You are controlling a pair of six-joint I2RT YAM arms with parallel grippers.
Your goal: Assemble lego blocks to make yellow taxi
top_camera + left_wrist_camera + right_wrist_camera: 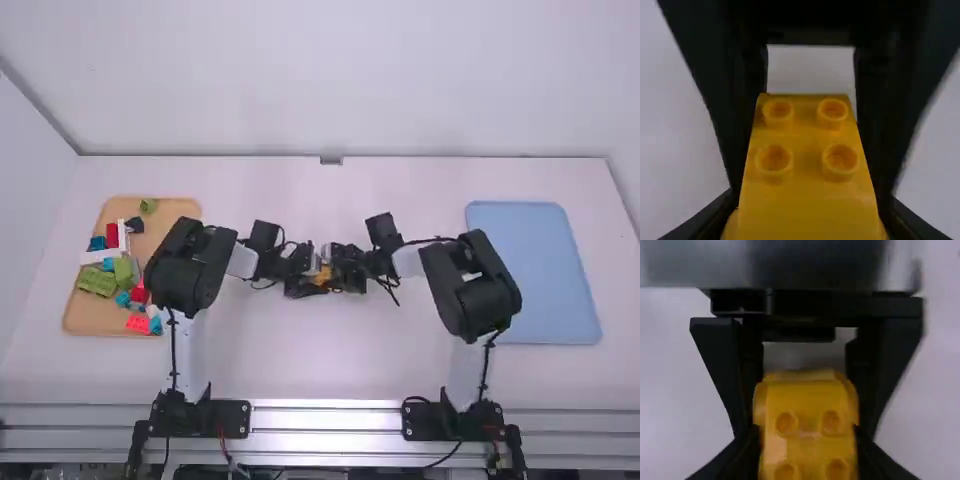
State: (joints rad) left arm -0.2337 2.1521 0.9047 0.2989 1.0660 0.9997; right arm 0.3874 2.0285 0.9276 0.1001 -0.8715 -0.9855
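High view: 2 arms, 2 grippers, meeting mid-table. Left gripper [314,280] and right gripper [337,276] face each other, with 1 yellow studded piece [323,274] between them. The grippers cover most of it. Tan tray [78,322] on the left holds mixed blocks: 3 green blocks [97,281], 3 red blocks [112,235], 1 dark blue block [134,225], at least 2 white blocks [100,257], several light blue blocks [123,299]. They overlap, exact total unclear. Left arm [185,270] bends over the tray's inner edge, hides part of it. 1 blue tray [545,270] on the right; right arm [480,285] overlaps its near inner edge. White table [330,365] underneath.

Left wrist view: yellow piece fills the middle, 4 studs visible, round and hollow-topped. Left gripper's fingers [715,217] press on both its sides, so clamped on it. Right gripper's dark fingers reach in from the opposite side, along its flanks.

Right wrist view: same yellow piece, 4 studs visible, blurry. Right gripper opening at its sides, one finger on each. Left gripper opposite, fingers flanking it. One block or several joined, can't tell.
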